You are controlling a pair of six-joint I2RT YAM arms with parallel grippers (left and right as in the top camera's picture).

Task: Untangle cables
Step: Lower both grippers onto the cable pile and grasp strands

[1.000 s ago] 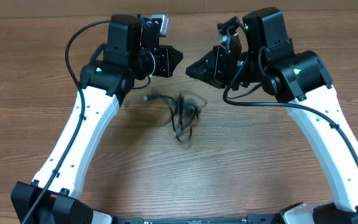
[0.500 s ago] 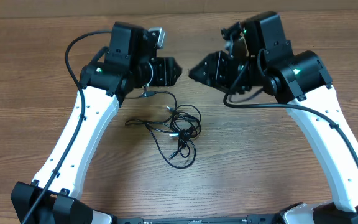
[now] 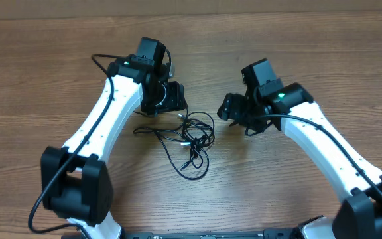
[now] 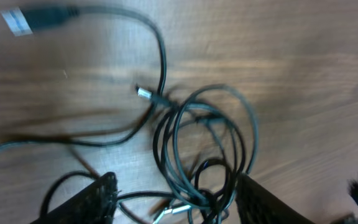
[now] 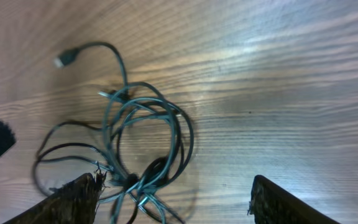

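Both grippers stand open over the table [image 3: 323, 79] and hold nothing. The cables [image 3: 192, 133] lie on the wood between them, just off the tips of the left gripper [image 3: 176, 101] and a little farther from the right gripper [image 3: 223, 108], which faces them from the other side.

In the left wrist view the gripper [image 4: 174, 182] has its fingers [image 4: 95, 200] spread wide, and the looped knot of cables [image 4: 201, 134] sits ahead of them and reaches down into the gap. A small plug [image 4: 143, 92] pokes out of the knot, and a strand runs off to a silvery plug [image 4: 17, 20] far ahead on the left. The view is blurred, but the fingertips are above the cables and not touching a strand.

In the right wrist view the gripper [image 5: 176, 180] is spread as wide. The knot [image 5: 143, 140] lies ahead and toward its left finger [image 5: 76, 198], and one strand curls away to a plug [image 5: 61, 61]. The wood before its right finger is bare.

From overhead, one strand trails away past the left gripper, and a long loop [image 3: 190, 174] hangs back toward the arm bases.
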